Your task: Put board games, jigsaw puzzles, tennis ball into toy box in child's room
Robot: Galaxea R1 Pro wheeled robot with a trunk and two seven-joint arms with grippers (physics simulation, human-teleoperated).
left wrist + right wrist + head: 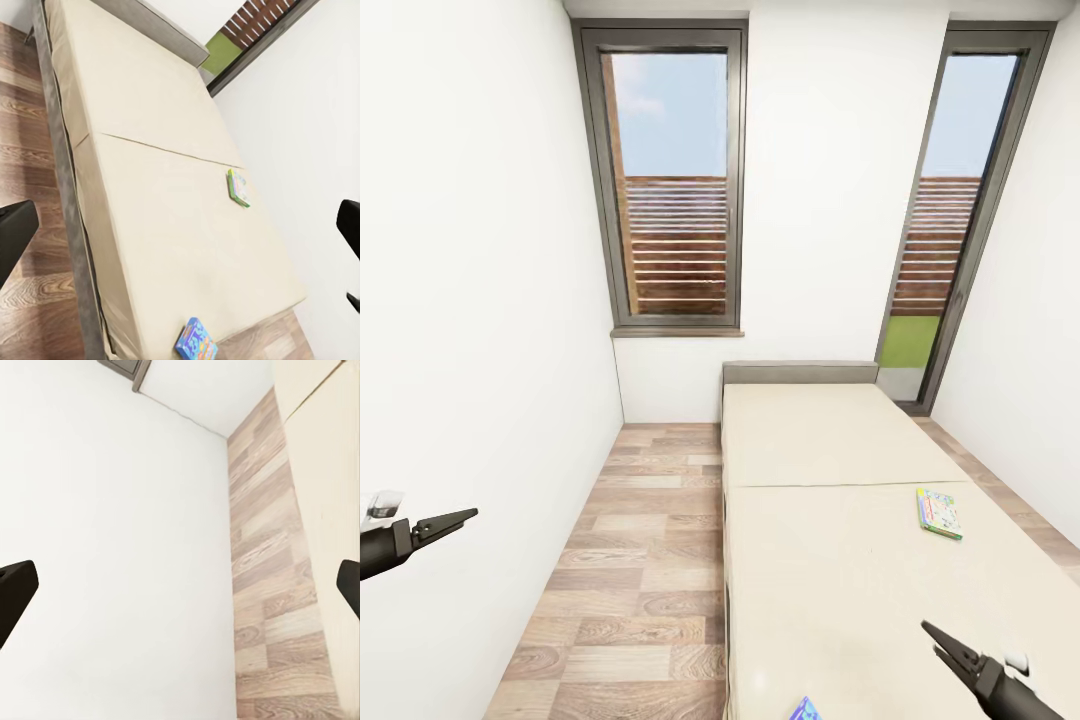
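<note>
White walls and plank flooring are framing a narrow bedroom with two tall windows. At the head view's lower left, the left gripper is hanging empty, its fingers spread open; at the lower right, the right gripper is reaching over the bed, also empty and open. Beyond it, the pale green-edged board game is lying right of centre, while the blue board game is peeking in at the bottom edge. Judging from this, both games are awaiting collection.
</note>
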